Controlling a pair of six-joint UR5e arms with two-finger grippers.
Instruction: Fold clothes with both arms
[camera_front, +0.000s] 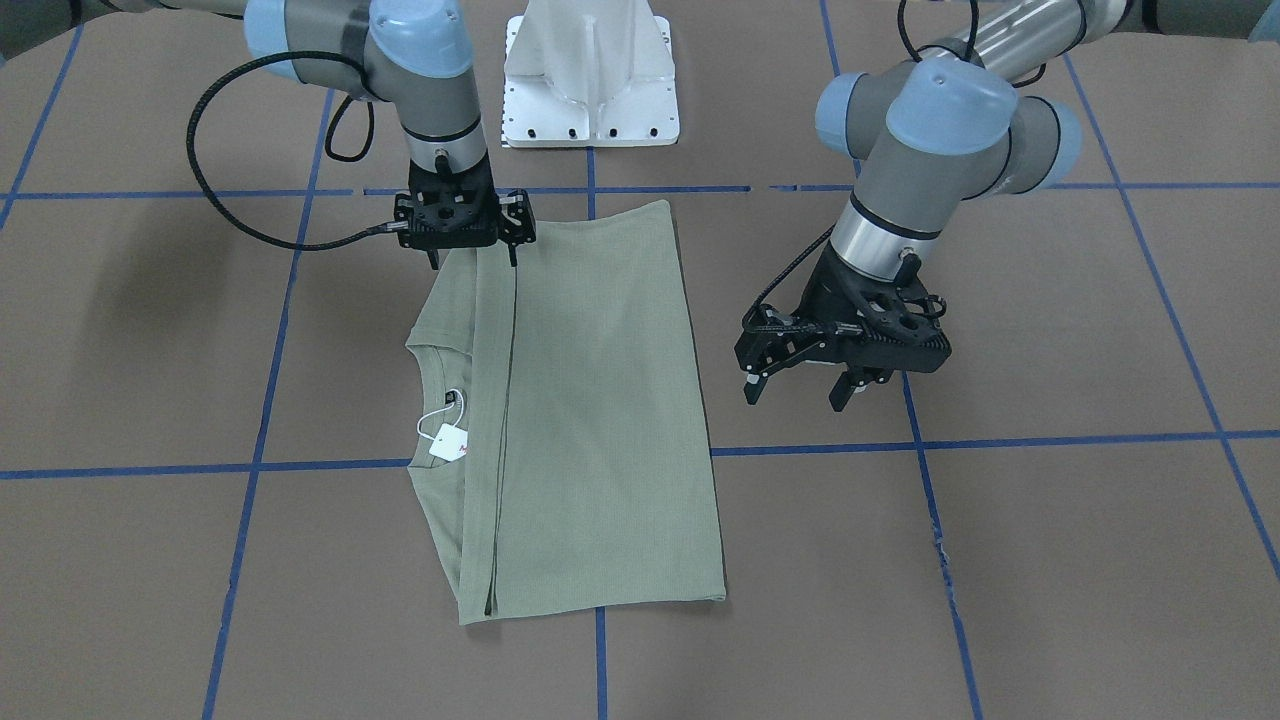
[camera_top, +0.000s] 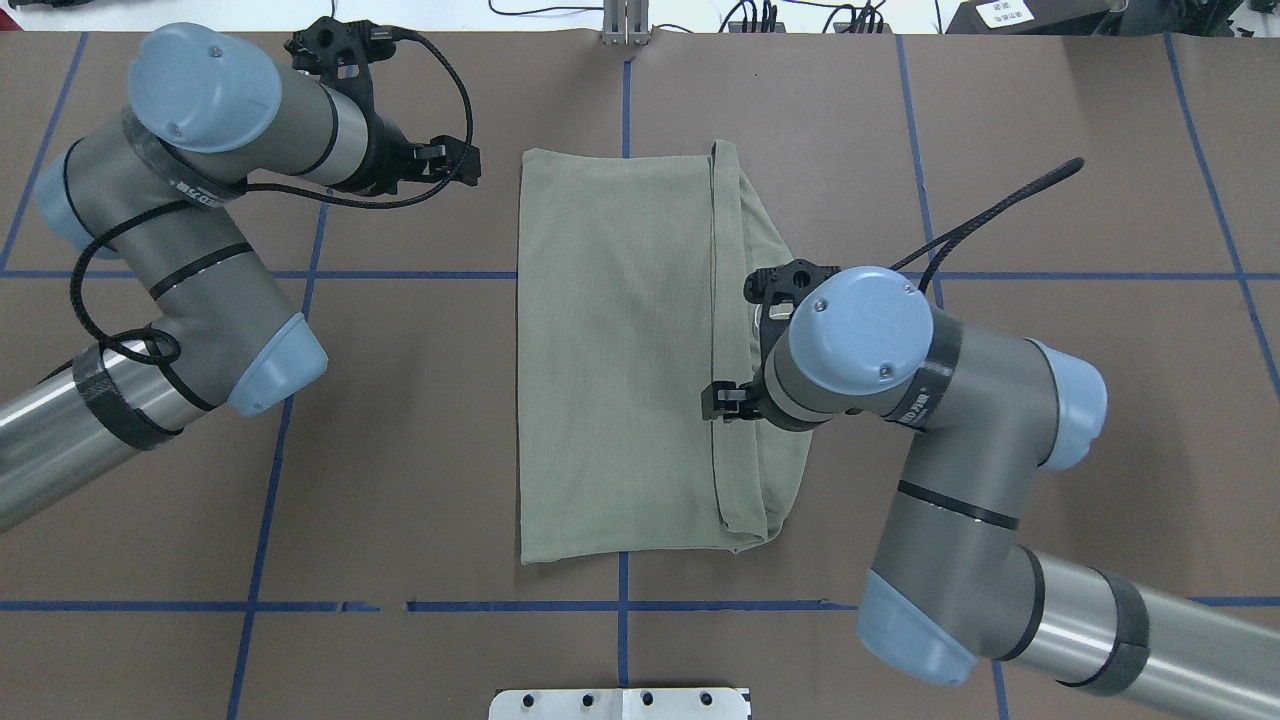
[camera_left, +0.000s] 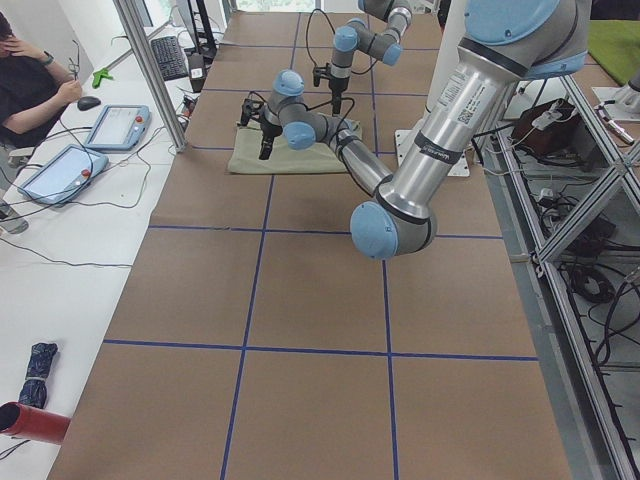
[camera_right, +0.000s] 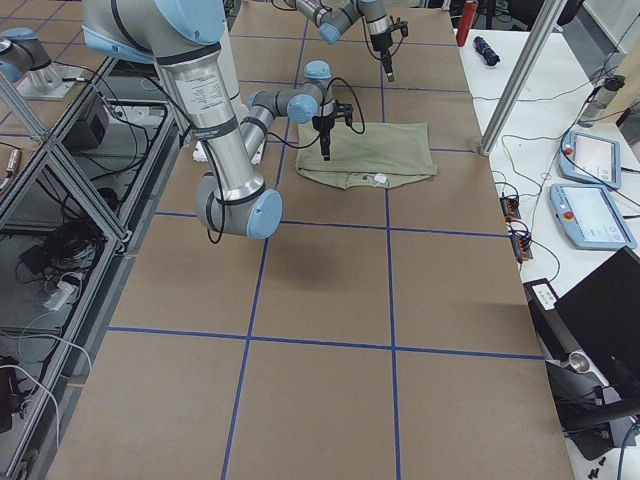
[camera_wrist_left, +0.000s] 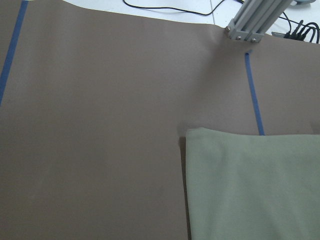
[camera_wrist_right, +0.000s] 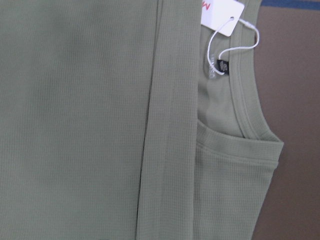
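Shirt (camera_top: 610, 350) lies flat mid-tabletop (camera_top: 400, 450) as a neat rectangle, and neither gripper holds cloth, so the step in hand reads as the gap between two folds. Taking the overhead view as the clock face, collar (camera_wrist_right: 245, 100) and tag (camera_front: 452, 441) peek out at the shirt's 3 o'clock side. A broad panel is doubled over from 9 o'clock, its free edge running 12 to 6 just short of the collar.

Next move, as I judge it, is the cross fold: each gripper takes one corner of the same short end and pinches every layer. Both then lift and carry that end level to the opposite one. Uneven height or pace would skew the stack, and a shallow pinch would drop the lower layers.

Right gripper (camera_front: 475, 262) hangs over the free edge, toward 4 or 5 o'clock of the shirt's centre, fingers spread. It seems raised off the cloth, though I cannot be sure of a gap. Left gripper (camera_front: 795, 392) is spread as well, off the cloth at about 10 o'clock, near the far corner yet apart from it, over the tabletop
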